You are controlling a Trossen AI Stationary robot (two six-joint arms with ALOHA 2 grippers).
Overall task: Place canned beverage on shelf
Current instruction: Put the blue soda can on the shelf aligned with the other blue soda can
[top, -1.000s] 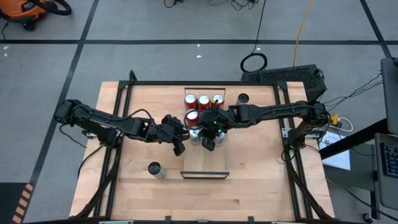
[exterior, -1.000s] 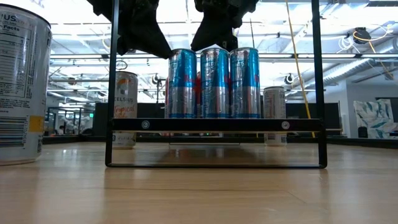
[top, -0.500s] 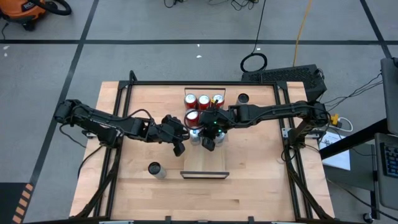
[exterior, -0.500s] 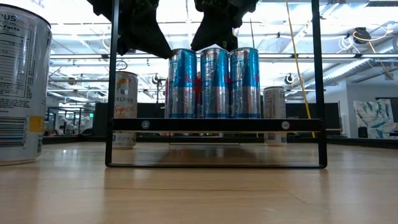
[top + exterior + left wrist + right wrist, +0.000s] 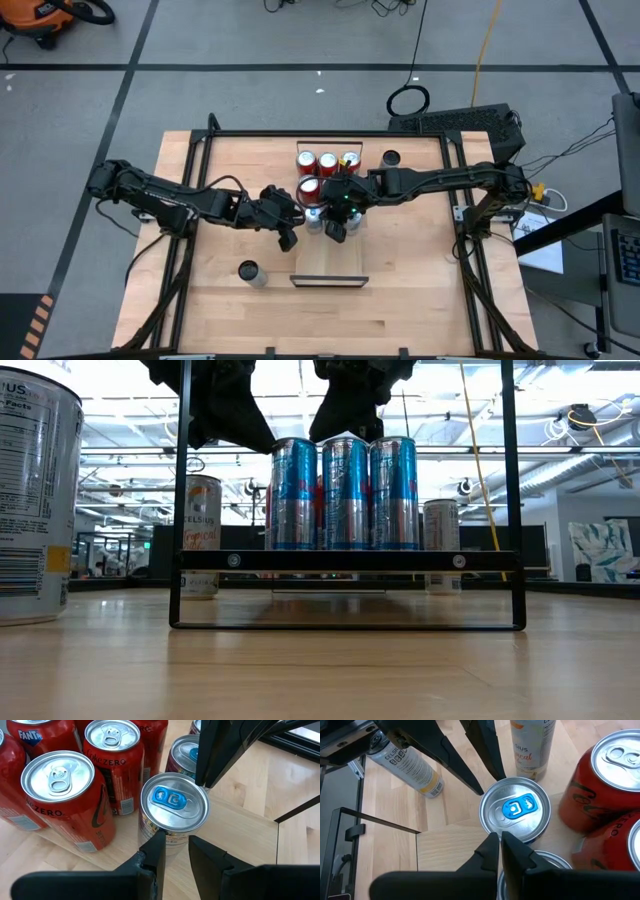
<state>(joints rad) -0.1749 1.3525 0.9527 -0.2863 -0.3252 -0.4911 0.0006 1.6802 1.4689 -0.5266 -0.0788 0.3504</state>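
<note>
**Two grippers crowding the blue-tabbed cans near the shelf's middle**

From above, we are seeing both arms meeting over the shelf, the left gripper and right gripper hanging close together, but the cans beneath them are mostly hiding under the dark wrists. The low view is giving us what the overhead cannot: three blue-and-silver cans standing upright, touching side by side in a row, with both grippers poised just above their tops.

The left wrist view is showing the left gripper with its fingers standing a narrow gap apart, holding nothing, just beside a can with a blue tab; red cans are packing close on one side of it. The right wrist view is showing the right gripper pinched fully together, empty, its tips at the rim of that same can, with the left arm's dark fingers angling in from the far side.

Room is tight around that can: red cans on one side, another can top directly under the right fingers. Beyond the grippers, a pale can is standing and another is standing on bare wood, well apart.
</note>
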